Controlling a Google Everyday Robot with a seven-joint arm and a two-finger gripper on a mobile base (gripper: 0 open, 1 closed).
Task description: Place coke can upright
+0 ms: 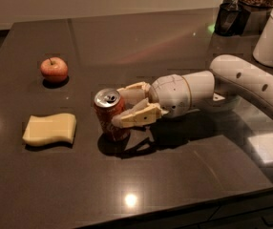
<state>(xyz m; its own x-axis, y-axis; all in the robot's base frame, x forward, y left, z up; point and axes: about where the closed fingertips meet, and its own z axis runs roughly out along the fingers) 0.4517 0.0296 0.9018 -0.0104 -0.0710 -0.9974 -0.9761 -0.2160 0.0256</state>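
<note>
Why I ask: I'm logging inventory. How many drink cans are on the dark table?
1. The small red aluminium coke can sits mid-table, being released by the beige claw, beside the pale yellow sponge. None other shows.
</note>
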